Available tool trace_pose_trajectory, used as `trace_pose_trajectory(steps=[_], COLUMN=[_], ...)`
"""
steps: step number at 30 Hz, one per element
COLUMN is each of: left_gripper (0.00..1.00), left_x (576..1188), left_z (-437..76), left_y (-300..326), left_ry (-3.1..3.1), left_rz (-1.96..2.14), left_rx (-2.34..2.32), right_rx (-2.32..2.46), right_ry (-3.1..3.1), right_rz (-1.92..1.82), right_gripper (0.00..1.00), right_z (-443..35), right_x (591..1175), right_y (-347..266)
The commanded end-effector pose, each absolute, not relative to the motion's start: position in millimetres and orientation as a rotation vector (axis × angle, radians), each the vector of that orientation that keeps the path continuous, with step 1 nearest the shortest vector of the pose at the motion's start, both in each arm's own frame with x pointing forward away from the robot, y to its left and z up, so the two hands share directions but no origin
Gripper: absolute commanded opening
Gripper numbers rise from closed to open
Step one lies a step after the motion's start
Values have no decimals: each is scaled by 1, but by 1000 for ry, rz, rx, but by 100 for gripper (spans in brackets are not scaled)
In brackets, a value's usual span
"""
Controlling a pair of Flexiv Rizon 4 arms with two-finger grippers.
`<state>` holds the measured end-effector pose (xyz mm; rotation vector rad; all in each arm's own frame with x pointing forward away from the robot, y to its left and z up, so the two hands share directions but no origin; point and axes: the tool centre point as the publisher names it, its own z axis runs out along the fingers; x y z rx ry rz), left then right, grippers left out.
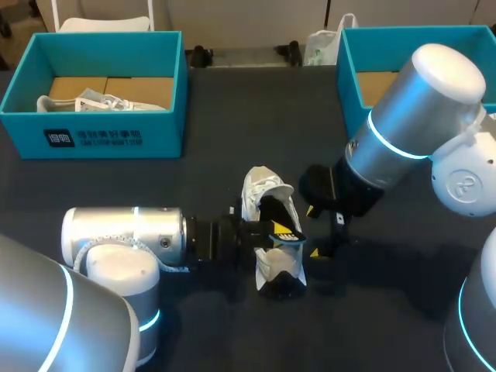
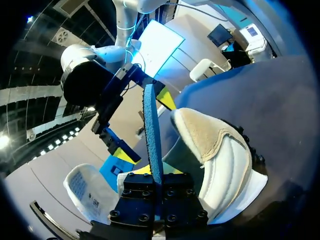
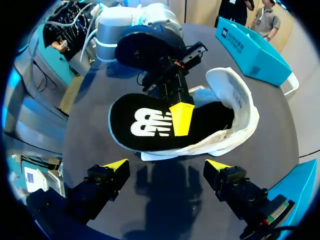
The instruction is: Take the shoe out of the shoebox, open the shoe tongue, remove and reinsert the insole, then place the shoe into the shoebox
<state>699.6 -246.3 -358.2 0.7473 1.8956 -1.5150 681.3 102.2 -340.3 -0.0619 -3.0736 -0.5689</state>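
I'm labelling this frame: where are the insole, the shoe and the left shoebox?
insole (image 3: 122, 120): right wrist view, black top face.
shoe (image 3: 245, 120): right wrist view, white upper.
left shoebox (image 1: 167, 132): head view, front wall.

The counter is dark, almost black, with a plain matte surface. Light falls on it from above and makes soft shadows there.

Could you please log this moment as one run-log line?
left gripper: shut on black flat insole, partly in white fabric shoe | right gripper: open, empty, beside shoe
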Motion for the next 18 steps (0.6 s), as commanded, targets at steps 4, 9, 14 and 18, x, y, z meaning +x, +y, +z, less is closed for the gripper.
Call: trace_pose_trajectory(steps=[4,9,14,18], left_gripper=[31,36,17,0], left_x=[694,685,675,670], left_z=[-347,-335,-329,-329], left_y=[-238,-229,-230,-236], left_ry=[1908,1896,1886,1873], left_rz=[-1534,-1598,-1628,-1634], left_rx=[729,718,737,766], right_rx=[-63,-63,-63,-63], right_ry=[-3075,-3075,-3075,-3075], right_rz=[-568,-568,-568,-568], right_gripper=[100,100,100,100], right_z=[-341,-341,-341,-341], right_x=[681,681,681,681], right_y=[103,103,103,103])
